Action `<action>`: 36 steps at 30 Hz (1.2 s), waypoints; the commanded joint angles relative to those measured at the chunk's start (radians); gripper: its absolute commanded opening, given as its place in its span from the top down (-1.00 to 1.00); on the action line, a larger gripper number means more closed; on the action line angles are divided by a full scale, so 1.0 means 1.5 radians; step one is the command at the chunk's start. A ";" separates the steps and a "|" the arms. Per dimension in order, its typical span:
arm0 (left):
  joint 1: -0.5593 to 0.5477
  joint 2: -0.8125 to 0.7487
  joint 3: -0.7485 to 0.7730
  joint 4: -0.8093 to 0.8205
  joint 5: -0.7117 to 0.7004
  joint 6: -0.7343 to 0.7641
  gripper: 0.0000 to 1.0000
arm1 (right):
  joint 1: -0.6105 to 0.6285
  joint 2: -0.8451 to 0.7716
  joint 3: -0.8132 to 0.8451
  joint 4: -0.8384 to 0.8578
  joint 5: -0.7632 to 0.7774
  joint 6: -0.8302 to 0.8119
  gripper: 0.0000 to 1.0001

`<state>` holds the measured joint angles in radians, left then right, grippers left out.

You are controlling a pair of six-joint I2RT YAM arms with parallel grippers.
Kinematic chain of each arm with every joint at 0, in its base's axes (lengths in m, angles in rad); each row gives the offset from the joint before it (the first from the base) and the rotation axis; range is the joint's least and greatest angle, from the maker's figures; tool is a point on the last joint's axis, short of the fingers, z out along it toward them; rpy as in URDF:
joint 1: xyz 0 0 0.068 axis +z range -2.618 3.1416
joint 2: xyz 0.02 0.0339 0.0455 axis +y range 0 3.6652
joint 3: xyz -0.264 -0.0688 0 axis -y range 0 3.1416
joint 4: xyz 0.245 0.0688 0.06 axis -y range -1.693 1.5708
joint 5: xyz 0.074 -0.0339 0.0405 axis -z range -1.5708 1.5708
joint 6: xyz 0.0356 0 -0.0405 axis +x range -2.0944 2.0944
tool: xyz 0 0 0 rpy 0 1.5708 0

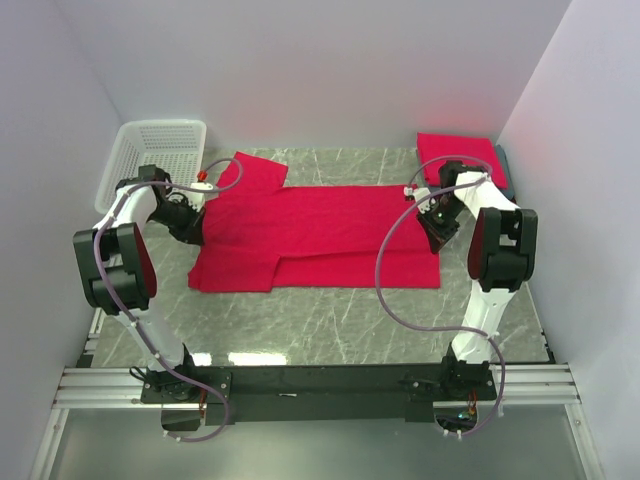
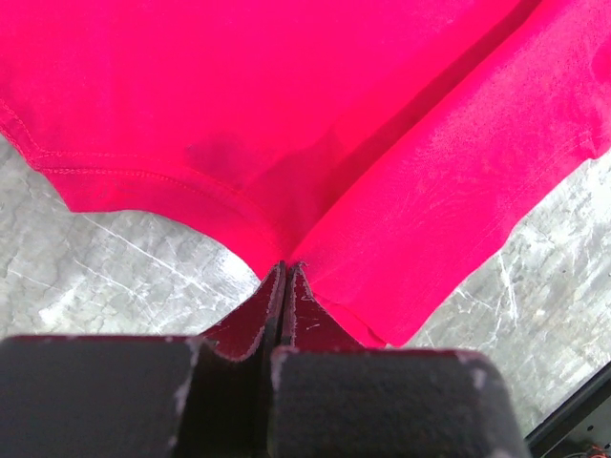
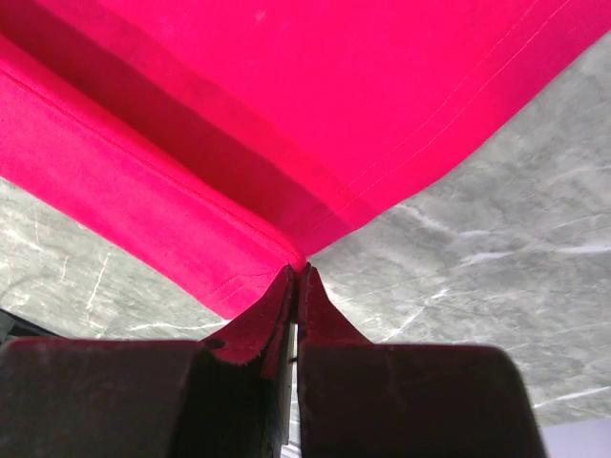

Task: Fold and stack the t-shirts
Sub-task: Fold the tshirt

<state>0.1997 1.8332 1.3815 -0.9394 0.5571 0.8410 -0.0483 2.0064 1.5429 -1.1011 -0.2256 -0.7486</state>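
Grey-veined marble tabletop: carries every item below.

Crimson t-shirt: spread across the tabletop's middle, with the sleeve end toward the left edge and the hem toward the right. One sleeve points at the far edge.

White lattice basket: far-left corner, apart from the work.

Folded stack: far-right corner, a red rectangle on top of a darker grey one.

Left gripper: jaws pressed together, pinching the crimson t-shirt at its left side.

Right gripper: jaws likewise clamped on the hem edge.

Handling note: this fold probably wants both pinches lifted level and carried in step. Keeping the cloth taut between them should land the edges parallel without dragging the lower layer.
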 commanded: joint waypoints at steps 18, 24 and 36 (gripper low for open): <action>0.029 -0.028 -0.017 0.000 0.009 -0.014 0.03 | -0.031 -0.001 0.065 -0.050 -0.049 0.039 -0.23; 0.084 -0.081 -0.113 -0.005 0.000 0.015 -0.02 | -0.056 -0.074 -0.078 -0.035 -0.110 0.098 -0.22; 0.101 -0.056 -0.205 0.062 0.008 -0.018 -0.03 | -0.071 -0.030 -0.175 0.060 -0.115 0.190 -0.21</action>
<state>0.3527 1.7344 1.0824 -0.8982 0.5438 0.8276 -0.1432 1.9388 1.2892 -1.0729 -0.3855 -0.5133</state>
